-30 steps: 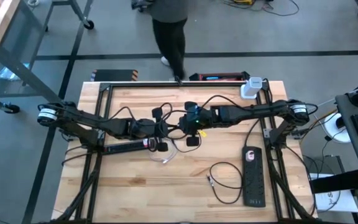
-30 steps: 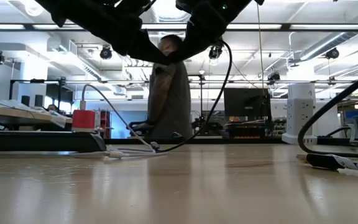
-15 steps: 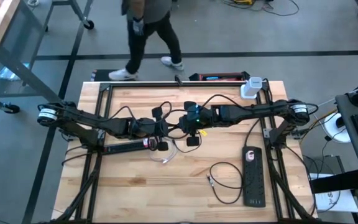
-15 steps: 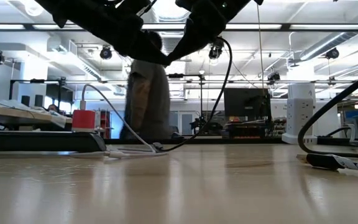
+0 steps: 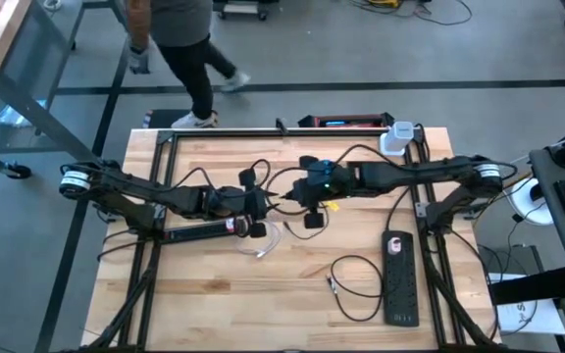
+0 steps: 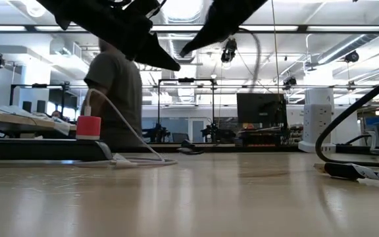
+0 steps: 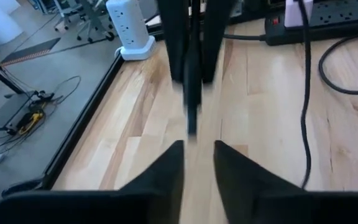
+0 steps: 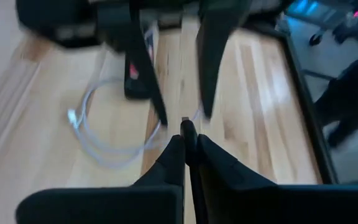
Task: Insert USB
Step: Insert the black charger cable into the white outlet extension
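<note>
Above the middle of the table my two grippers face each other tip to tip. My right gripper [image 5: 292, 199] [image 8: 187, 138] is shut on a small dark USB plug [image 8: 186, 129], whose black cable [image 5: 346, 155] runs back along the arm. My left gripper [image 5: 268, 201] [image 7: 199, 149] stands open a short way in front of the plug, with nothing between its fingers. In the low view both grippers [image 6: 174, 64] [image 6: 185, 50] hang well above the table. Under the left arm lies a black power strip [image 5: 199, 233] with a red end [image 6: 89, 126]. My right gripper pinches the USB plug [image 8: 187, 132] between its two fingers, and the plug's free end sticks out past the fingertips toward the left gripper. The fingers slant downward, coming from the table's right side. The plug is held clear above the table.
A white cable [image 5: 263, 242] lies coiled beside the red-ended strip. A second black power strip [image 5: 400, 279] and a loose black cable [image 5: 353, 279] lie at the near right. A white tower socket [image 5: 393, 139] stands at the far right. A person [image 5: 179, 39] walks behind the table.
My right gripper has drawn back toward the table's right edge, away from the left gripper, so their tips now stand apart. The black cable that hung from it to the table has swung up. The person behind the table has walked to the left.
</note>
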Controlling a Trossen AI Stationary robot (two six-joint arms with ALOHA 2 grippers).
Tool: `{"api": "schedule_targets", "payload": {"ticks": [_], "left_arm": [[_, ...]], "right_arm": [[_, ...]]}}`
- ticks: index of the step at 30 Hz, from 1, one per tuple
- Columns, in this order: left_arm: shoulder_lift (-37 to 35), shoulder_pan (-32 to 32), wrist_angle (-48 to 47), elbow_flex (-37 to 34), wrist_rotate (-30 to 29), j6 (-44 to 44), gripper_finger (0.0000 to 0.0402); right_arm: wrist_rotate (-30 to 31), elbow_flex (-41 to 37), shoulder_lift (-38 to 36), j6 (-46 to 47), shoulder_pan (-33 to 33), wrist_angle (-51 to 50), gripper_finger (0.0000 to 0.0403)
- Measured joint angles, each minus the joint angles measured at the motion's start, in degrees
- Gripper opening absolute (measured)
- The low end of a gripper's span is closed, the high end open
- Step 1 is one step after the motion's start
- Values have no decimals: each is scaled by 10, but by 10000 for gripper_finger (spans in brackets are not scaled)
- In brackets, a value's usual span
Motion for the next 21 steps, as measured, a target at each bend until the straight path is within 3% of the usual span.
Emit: {"api": "schedule_targets", "payload": {"ticks": [6,11,13,16,21], "left_arm": [[21,26,76,-21,4,-3,202],[89,77,189,-30,144,-2,247],[127,93,245,-25,179,4,255],[182,112,303,-4,183,36,260],[271,144,302,91,229,24,258]], "right_arm": [[3,-127,-101,4,-1,71,4],[-13,-259,-218,-27,-9,169,4],[-45,-297,-259,-32,-20,201,4],[-125,-337,-311,-26,-50,225,4],[-262,-357,-368,-5,-113,232,4]]}}
